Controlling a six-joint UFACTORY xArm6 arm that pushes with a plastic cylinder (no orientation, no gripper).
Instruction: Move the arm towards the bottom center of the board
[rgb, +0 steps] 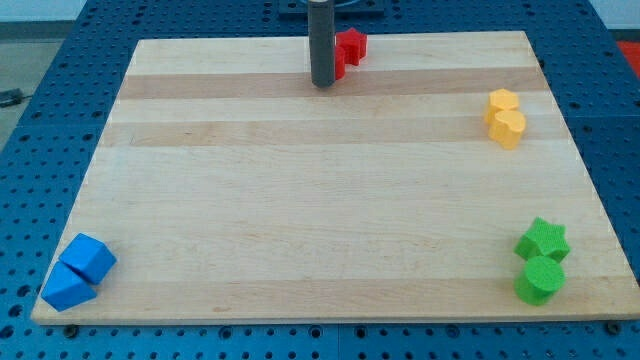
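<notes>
My tip (322, 84) rests on the wooden board (320, 200) near the view's top centre. It is the lower end of a dark rod. A red block (349, 48), partly hidden behind the rod, sits just to the tip's right and slightly above it, close to or touching the rod. Two yellow blocks (505, 117) stand together at the upper right. A green star block (543, 241) and a green cylinder (539, 280) sit at the lower right. Two blue blocks (78, 272) lie in the lower left corner.
The board lies on a blue perforated table (40, 130) that surrounds it on all sides. The board's bottom edge (320, 322) runs close to the view's bottom.
</notes>
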